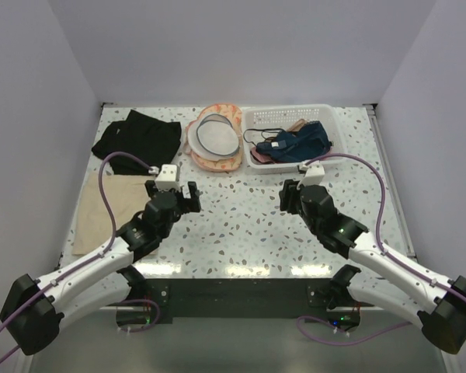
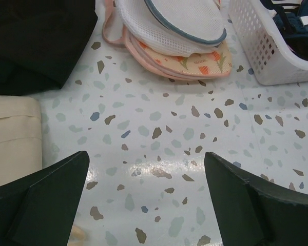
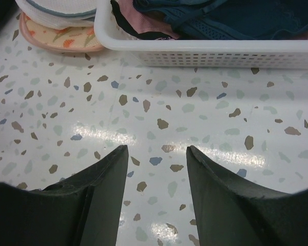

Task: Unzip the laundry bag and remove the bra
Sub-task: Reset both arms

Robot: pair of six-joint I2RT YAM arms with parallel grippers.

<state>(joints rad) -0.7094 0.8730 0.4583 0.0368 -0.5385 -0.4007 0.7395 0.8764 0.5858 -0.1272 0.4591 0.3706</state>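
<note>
The laundry bag (image 1: 213,136) is a round white mesh pouch with a grey-blue zipper rim, lying at the back of the table; it also shows in the left wrist view (image 2: 169,25). Under it lies a peach floral padded piece with pink trim (image 1: 217,161). My left gripper (image 1: 188,194) hovers in front of the bag, open wide with only table between its fingers (image 2: 146,159). My right gripper (image 1: 290,194) is in front of the basket, open and holding nothing (image 3: 156,148).
A white plastic basket (image 1: 291,109) holding dark blue and pink clothes stands right of the bag, and its wall fills the top of the right wrist view (image 3: 220,54). A black garment (image 1: 136,136) lies back left. A beige folded cloth (image 1: 109,210) lies on the left.
</note>
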